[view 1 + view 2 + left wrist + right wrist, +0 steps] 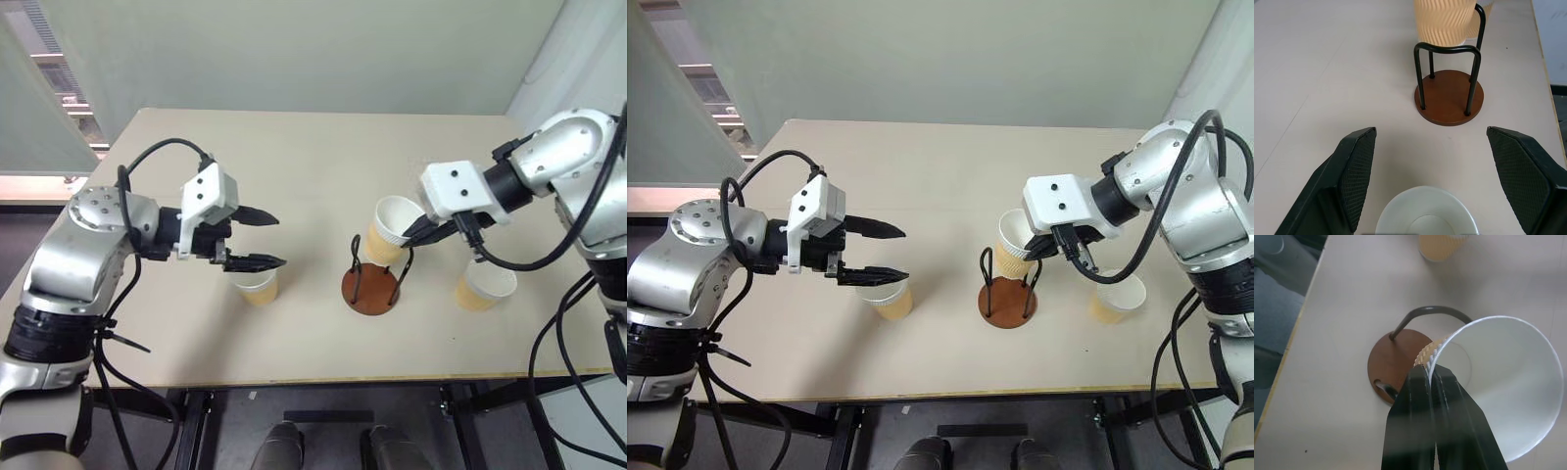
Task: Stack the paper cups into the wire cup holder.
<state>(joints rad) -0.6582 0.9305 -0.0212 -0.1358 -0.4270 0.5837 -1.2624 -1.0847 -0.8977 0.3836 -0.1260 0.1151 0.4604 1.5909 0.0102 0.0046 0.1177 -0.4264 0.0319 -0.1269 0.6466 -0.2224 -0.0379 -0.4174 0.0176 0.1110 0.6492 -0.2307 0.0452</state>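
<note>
My right gripper [412,233] is shut on the rim of a tan paper cup [393,231], one finger inside and one outside. The cup hangs tilted just above the wire cup holder [371,291], whose brown disc base and black wire loops stand at mid-table. In the right wrist view the fingers [1420,396] pinch the cup's white rim [1498,382] over the holder's base [1391,364]. My left gripper [259,238] is open, hovering over a second paper cup [258,287] that stands upright on the table to the holder's left. A third paper cup [484,287] stands to the holder's right.
The beige table [294,166] has open room behind the cups. Its front edge [323,380] runs close below the holder and the cups. The right arm's black cables [509,257] hang near the third cup.
</note>
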